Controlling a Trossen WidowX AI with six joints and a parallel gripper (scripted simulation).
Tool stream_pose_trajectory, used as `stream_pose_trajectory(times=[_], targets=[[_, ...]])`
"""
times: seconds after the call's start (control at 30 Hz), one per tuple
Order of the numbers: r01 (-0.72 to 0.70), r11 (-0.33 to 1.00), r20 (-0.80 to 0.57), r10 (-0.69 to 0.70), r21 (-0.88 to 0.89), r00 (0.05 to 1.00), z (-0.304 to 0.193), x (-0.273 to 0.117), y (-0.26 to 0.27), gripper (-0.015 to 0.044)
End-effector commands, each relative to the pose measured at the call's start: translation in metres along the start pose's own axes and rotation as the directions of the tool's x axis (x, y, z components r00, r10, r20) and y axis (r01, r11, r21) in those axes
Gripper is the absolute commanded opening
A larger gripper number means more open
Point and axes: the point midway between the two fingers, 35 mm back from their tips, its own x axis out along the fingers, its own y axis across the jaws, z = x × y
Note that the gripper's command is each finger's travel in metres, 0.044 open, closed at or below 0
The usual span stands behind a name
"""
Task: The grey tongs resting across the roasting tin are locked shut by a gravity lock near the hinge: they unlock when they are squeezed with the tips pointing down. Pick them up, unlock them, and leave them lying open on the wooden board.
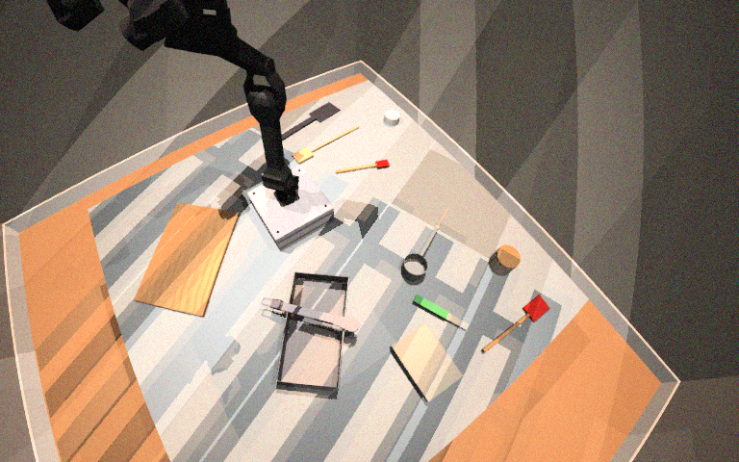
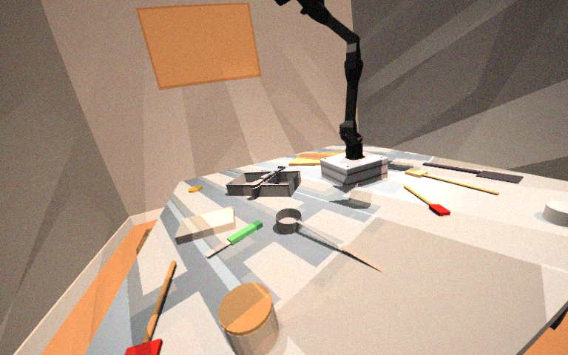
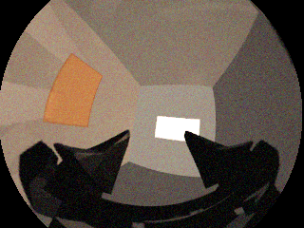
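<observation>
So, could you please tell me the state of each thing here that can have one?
Gripper: open, fingers apart, nothing between them.
Grey tongs: closed, lying across the roasting tin.
Roasting tin: uncovered, upright.
Saucepan: upright, uncovered.

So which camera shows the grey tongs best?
The top view: the tongs lie full length across the roasting tin. The exterior view shows them small and foreshortened; the wrist view doesn't show them.

Sm. pan (image 1: 414,267) (image 2: 288,222) nr. green-handled knife (image 1: 432,307) (image 2: 245,232)
</observation>
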Motion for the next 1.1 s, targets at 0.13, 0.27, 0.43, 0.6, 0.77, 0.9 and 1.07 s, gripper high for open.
stream_pose_trajectory(times=[0.13,0.27,0.43,0.6,0.77,0.9,1.07], targets=[[-0.073,0.973,0.067,0.059,0.218,0.996,0.03,0.001,0.024,0.0269],[-0.239,0.809,0.2,0.152,0.538,0.968,0.085,-0.006,0.06,0.026],[-0.393,0.541,0.319,0.229,0.743,0.92,0.139,-0.019,0.09,0.026],[-0.496,0.229,0.427,0.292,0.838,0.856,0.189,-0.039,0.115,0.026],[-0.528,-0.078,0.52,0.344,0.845,0.782,0.234,-0.063,0.135,0.026],[-0.507,-0.314,0.596,0.378,0.803,0.709,0.269,-0.088,0.148,0.026],[-0.409,-0.566,0.677,0.418,0.716,0.606,0.311,-0.123,0.163,0.026]])
